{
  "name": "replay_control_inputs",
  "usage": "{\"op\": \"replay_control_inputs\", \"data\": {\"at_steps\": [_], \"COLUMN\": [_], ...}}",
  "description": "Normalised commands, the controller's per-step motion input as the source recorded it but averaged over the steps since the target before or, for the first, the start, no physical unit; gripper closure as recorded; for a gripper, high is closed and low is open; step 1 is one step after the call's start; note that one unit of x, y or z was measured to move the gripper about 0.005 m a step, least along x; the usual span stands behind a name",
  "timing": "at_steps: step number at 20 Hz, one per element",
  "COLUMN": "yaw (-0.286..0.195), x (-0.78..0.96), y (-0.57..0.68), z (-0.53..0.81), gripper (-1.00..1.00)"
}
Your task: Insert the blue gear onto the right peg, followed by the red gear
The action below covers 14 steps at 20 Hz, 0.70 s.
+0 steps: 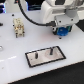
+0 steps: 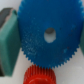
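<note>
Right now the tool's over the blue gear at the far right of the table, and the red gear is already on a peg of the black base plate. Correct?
Not quite. The red gear is not on a peg: the wrist view shows it lying right beside the blue gear, under the tool. In the exterior view both pegs on the black base plate stand bare. The rest holds.

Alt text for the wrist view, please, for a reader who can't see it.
A large blue gear with a centre hole fills most of the frame. The toothed top of a smaller red gear shows at one edge, touching or overlapping the blue one. A blurred teal block sits beside them.
</note>
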Motion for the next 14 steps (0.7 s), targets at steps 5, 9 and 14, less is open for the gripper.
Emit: {"op": "replay_control_inputs", "data": {"at_steps": [5, 9, 14], "yaw": [0.000, 0.000, 0.000], "x": [0.08, 0.35, 0.46], "y": [-0.03, -0.10, -0.21], "z": [0.29, 0.53, 0.42], "gripper": [1.00, 1.00, 1.00]}}
